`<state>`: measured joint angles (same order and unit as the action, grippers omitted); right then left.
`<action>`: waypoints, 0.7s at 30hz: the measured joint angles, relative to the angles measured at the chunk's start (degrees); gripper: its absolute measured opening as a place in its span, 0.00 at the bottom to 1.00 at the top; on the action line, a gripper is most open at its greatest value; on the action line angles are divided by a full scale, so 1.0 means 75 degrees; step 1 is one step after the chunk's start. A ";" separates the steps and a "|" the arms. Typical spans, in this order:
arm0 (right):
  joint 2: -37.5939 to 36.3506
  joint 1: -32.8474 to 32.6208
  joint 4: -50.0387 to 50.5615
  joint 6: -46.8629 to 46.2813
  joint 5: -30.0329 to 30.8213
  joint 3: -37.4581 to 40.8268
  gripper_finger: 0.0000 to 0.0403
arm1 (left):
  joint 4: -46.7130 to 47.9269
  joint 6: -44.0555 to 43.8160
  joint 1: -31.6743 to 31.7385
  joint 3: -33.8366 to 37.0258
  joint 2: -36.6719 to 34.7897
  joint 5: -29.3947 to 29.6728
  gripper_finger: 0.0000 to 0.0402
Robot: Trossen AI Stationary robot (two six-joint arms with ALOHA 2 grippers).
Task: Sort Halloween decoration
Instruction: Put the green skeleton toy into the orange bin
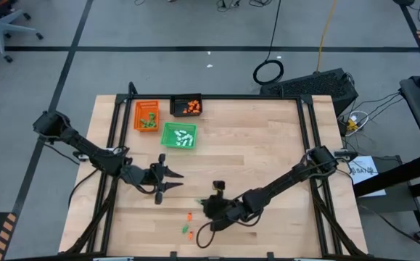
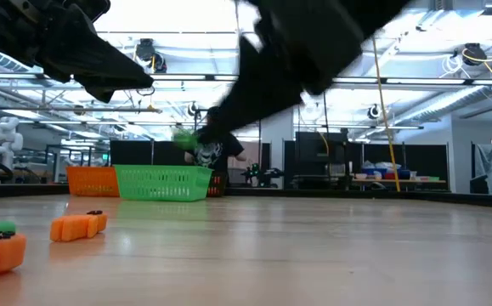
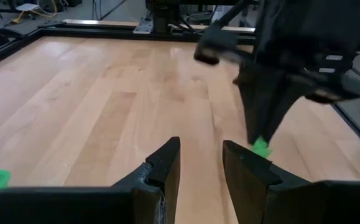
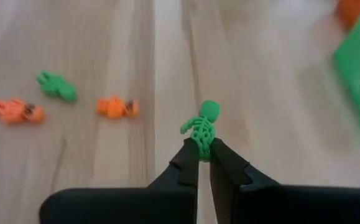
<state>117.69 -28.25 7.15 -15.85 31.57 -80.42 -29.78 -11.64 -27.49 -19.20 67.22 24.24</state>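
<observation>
Right end effector (image 4: 204, 163) pinched green skeleton (image 4: 201, 127) | trays (image 1: 178, 135) you part-filled | three pieces (image 4: 117, 107) remained near surface's front edge

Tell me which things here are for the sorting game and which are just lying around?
For the sorting:
green skeleton pinched in the right gripper
loose pieces on the table
orange tray, black tray, green tray
left gripper, open, waiting nearby

Just lying around:
cable loop on the floor
office chair
</observation>
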 joint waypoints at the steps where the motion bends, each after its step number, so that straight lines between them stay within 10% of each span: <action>1: 0.0000 -0.0016 0.0114 0.0350 0.0030 -0.0194 0.01 | -0.0010 0.0000 -0.0045 0.0000 0.0000 0.0002 0.29; 21: -0.0015 -0.0854 0.1339 0.6268 0.2443 -0.2200 0.00 | -0.1396 0.1216 -0.0902 0.0000 0.0000 -0.0311 0.29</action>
<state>117.58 -34.65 17.19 31.16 49.89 -96.92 -40.25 -2.52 -34.26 -19.20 67.22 21.91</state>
